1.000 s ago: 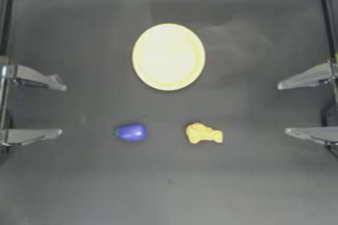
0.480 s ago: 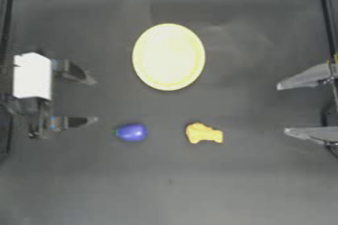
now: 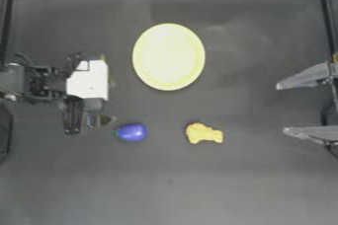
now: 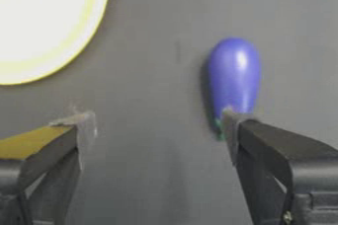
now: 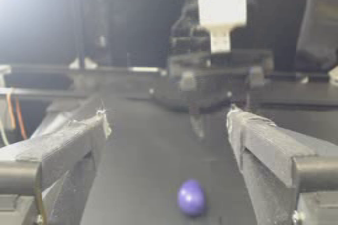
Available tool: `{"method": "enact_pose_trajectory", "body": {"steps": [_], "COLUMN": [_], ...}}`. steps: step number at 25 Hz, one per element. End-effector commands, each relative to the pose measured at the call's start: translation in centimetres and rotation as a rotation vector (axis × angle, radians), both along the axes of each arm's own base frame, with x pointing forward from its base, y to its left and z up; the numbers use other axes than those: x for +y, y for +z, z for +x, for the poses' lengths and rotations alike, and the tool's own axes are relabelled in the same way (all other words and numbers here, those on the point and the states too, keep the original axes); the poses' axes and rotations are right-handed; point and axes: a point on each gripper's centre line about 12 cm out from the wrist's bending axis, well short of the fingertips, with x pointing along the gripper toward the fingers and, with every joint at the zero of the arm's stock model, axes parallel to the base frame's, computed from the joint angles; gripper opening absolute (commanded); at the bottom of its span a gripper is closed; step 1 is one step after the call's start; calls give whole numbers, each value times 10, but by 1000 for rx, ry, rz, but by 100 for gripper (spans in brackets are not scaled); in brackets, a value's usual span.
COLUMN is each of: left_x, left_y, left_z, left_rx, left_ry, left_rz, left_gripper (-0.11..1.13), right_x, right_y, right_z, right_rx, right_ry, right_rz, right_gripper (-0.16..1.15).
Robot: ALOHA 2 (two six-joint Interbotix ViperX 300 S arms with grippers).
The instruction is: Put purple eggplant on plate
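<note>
Presently, purple eggplant [image 3: 131,132] lay on surface, near plate [image 3: 168,56], not yet lifted. Left pincer [image 3: 99,120], jaws apart, hovered just beside eggplant; right pincer [image 3: 297,104] sat apart, parked beyond plate.

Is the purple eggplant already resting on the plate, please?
No, the purple eggplant lies on the dark table, apart from the plate, with the open left gripper beside it.
</note>
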Motion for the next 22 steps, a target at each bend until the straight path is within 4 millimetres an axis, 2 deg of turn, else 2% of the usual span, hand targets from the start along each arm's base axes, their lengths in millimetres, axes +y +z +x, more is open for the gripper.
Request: {"method": "enact_pose_trajectory", "body": {"steps": [1, 11, 22], "left_x": [-7, -24, -29], "left_y": [7, -20, -46], "left_z": [16, 40, 55], "left_rx": [-31, 20, 54], "left_ry": [-26, -65, -72], "left_rz": [0, -32, -47], "left_gripper": [103, 103, 103], "right_x": [0, -4, -5], "right_y": [2, -1, -4], "right_z": [2, 2, 2], "right_rx": [-2, 9, 15], "right_ry": [-2, -23, -26], "right_rz": [9, 18, 33], "right_gripper": [100, 100, 100]}}
